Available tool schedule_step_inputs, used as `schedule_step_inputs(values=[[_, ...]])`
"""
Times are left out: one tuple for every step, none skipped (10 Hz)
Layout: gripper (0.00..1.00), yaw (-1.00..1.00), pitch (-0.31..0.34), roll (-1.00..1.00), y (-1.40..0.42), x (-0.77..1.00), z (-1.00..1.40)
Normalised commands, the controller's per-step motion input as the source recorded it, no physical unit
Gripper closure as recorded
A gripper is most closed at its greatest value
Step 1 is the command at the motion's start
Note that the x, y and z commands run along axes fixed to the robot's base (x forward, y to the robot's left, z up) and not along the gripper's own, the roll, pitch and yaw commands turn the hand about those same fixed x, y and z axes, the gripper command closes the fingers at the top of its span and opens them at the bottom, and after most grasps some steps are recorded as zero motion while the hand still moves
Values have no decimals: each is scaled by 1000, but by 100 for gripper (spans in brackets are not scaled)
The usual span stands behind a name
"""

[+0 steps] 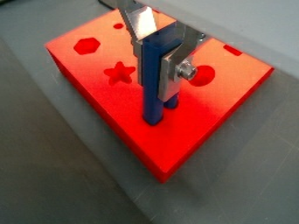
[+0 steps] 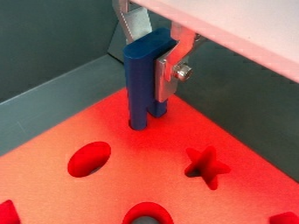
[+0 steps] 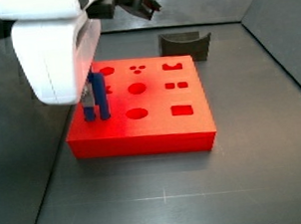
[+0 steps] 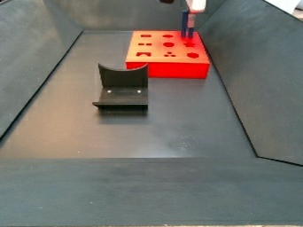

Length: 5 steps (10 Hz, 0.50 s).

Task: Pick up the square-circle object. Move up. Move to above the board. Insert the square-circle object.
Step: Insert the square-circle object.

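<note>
The square-circle object (image 1: 155, 98) is a dark-blue upright peg of two joined bars. My gripper (image 1: 159, 63) is shut on its upper part, one silver finger (image 1: 176, 74) on each side. The peg's lower end meets the top of the red board (image 1: 222, 109) near one edge, beside the star cutout (image 1: 118, 73). I cannot tell how deep it sits. The other wrist view shows the same grip (image 2: 153, 59) on the peg (image 2: 140, 92) over the board (image 2: 70, 188). In both side views the peg (image 3: 97, 105) (image 4: 186, 28) stands upright at the board's (image 3: 156, 133) (image 4: 166, 67) edge under the gripper (image 3: 92, 82) (image 4: 190, 11).
A dark-grey fixture (image 3: 184, 46) (image 4: 120, 89) stands on the dark floor apart from the board. Sloped dark walls (image 4: 35, 62) enclose the floor. The board's top has several cutouts, among them circles (image 3: 136, 113) and a rectangle (image 3: 182, 109).
</note>
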Motion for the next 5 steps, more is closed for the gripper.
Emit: schedule_step_inputs(values=[[100, -63, -179, 26, 0, 0, -400], [100, -54, -196, 63, -43, 0, -360], [100, -29, -104, 73, -43, 0, -294], [100, -6, -51, 50, -23, 6, -203], [100, 0, -11, 0, 0, 51, -49]])
